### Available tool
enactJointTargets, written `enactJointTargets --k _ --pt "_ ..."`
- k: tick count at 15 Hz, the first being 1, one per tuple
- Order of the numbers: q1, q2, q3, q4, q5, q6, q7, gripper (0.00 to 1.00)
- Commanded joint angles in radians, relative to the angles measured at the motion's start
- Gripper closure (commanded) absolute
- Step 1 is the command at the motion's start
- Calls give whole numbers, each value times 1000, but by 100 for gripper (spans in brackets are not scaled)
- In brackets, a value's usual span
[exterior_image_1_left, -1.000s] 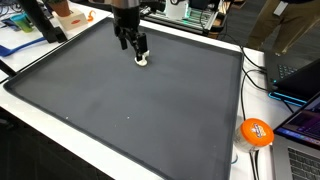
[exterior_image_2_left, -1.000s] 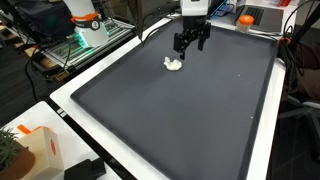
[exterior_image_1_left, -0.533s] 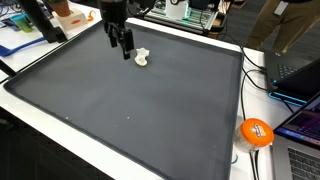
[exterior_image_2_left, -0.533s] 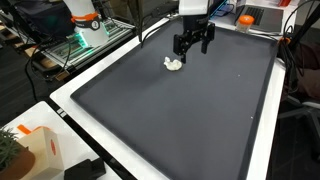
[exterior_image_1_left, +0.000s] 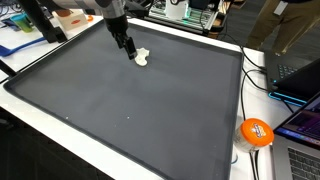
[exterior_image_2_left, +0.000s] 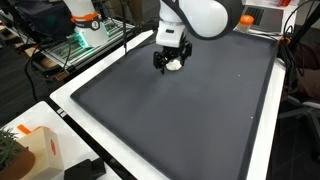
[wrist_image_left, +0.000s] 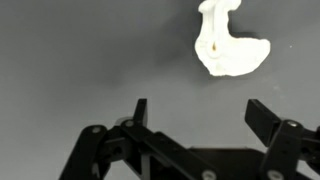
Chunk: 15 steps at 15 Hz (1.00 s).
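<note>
A small white lumpy object (exterior_image_1_left: 143, 57) lies on the dark grey mat (exterior_image_1_left: 130, 100) near its far edge. It also shows in the other exterior view (exterior_image_2_left: 175, 64) and at the top of the wrist view (wrist_image_left: 228, 45). My gripper (exterior_image_1_left: 129, 48) hangs low over the mat just beside the white object, and it also shows in an exterior view (exterior_image_2_left: 167, 64). In the wrist view the gripper's (wrist_image_left: 200, 112) two black fingers are spread wide with only bare mat between them. It holds nothing.
The mat has a dark border (exterior_image_1_left: 60, 135). An orange-lidded jar (exterior_image_1_left: 255, 132) with cables and laptops lies off one side. A cream-white box (exterior_image_2_left: 33, 146) and a wire rack with equipment (exterior_image_2_left: 75, 45) stand beyond the mat.
The arm has swung across and lowered, bringing the gripper down beside the white object. The white object has not moved. The fingers stay open.
</note>
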Motion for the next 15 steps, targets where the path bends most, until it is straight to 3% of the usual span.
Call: enactJointTargets --k 1,9,15 --pt "-75 18 87 -49 9 12 19 0" --pt "-163 13 206 -160 10 8 65 0" --pt "-350 67 340 -235 10 9 56 0"
